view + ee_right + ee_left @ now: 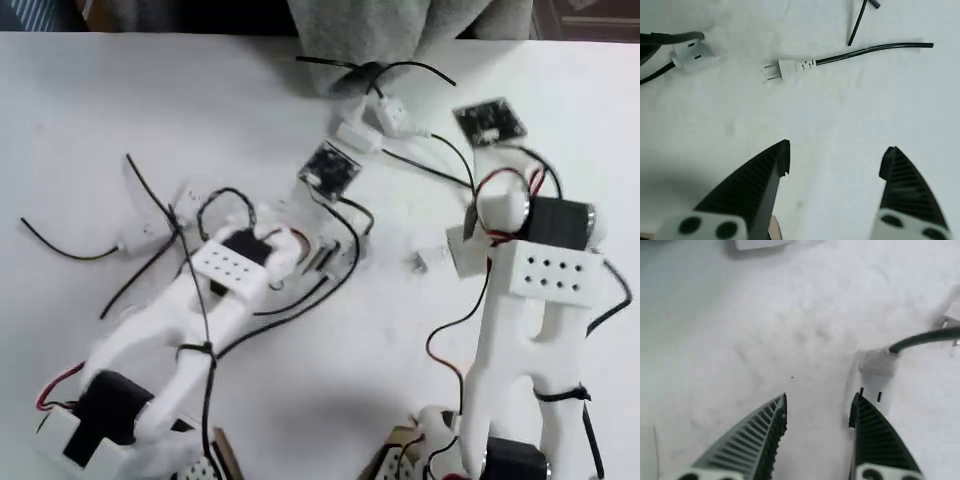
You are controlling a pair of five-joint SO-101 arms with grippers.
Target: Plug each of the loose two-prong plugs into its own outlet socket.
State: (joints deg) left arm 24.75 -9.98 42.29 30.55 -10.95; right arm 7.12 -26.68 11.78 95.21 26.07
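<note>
Left end effector (820, 406) spread wide — right end effector (837, 154) likewise, a two-prong plug (785, 68) lying near it.

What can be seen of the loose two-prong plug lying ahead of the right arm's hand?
The plug is small, with a white, plastic-looking body, ribbed where a thin black cord leaves it, and two bare metal prongs. It lies flat on the white table, unplugged, prongs facing roughly toward a white socket that lies apart from it. Nothing touches it but the table; the right hand is open, short of it.
</note>
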